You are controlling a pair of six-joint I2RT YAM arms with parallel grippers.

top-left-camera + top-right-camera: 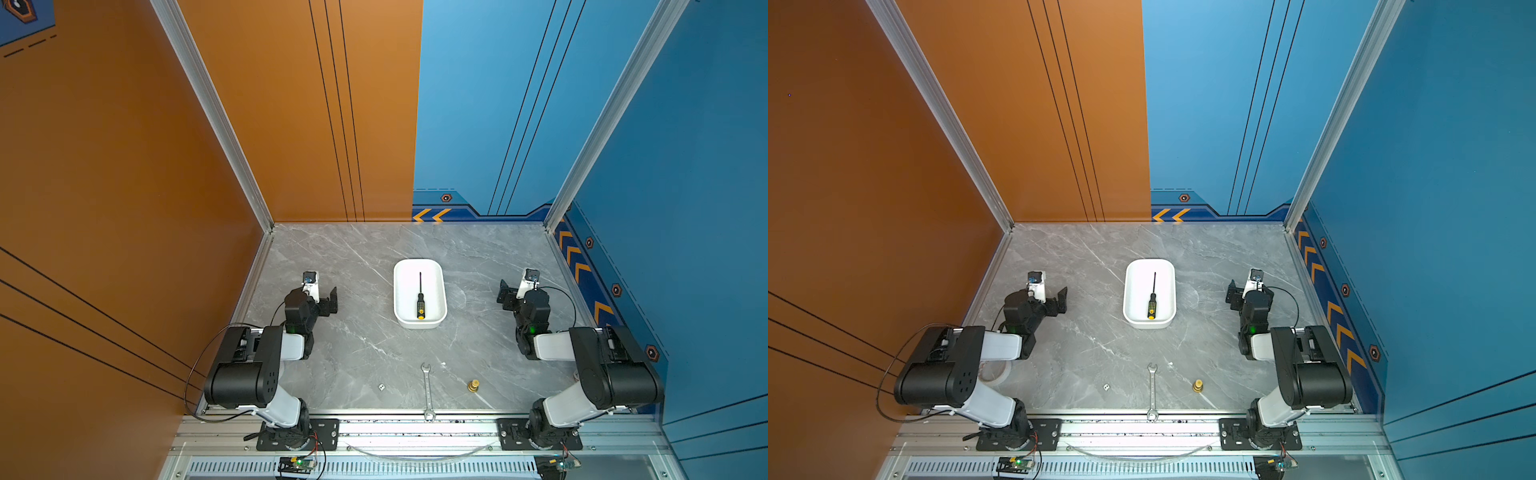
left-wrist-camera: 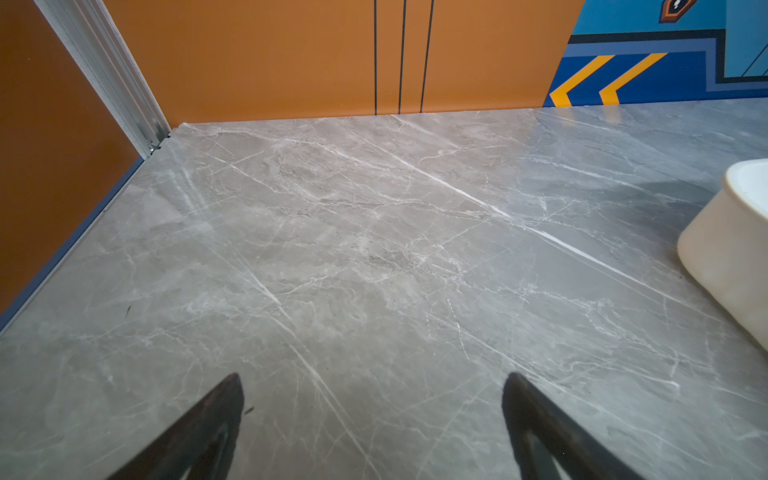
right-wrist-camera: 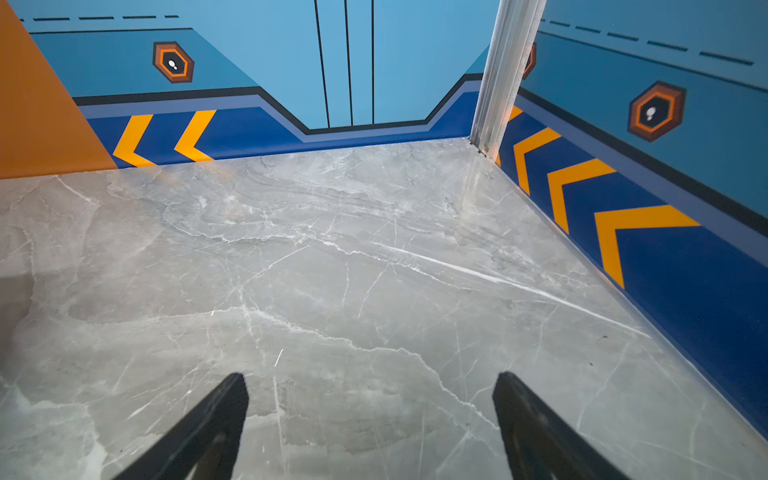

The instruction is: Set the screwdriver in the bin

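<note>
screwdriver [image 1: 420, 301]: lies flat inside the bin [image 1: 432, 274], in the gap between the left jaws and the right jaws, and touches neither
long axis: runs straight away from the robot, with the yellow cap at the near end and the thin tip at the far end, so it lies side-on to both sets of jaws
nearer side: both sets of jaws look about as near to the bin; i cannot pick one
left jaws: wide apart with nothing between them, only bare surface [image 2: 374, 249] ahead; a corner of the bin shows at the edge of the left wrist view
right jaws: wide apart too, holding nothing, with bare surface ahead and no bin in the right wrist view
left arm [image 1: 249, 365]: folded low on its own side, well apart from the bin
right arm [image 1: 611, 365]: folded the same way on the other side
wrench [image 1: 427, 390]: behind both sets of jaws, close to the robot, well apart from the bin
job: i think it is done, since the screwdriver is fully inside the walls, so no new reach looks needed
</note>
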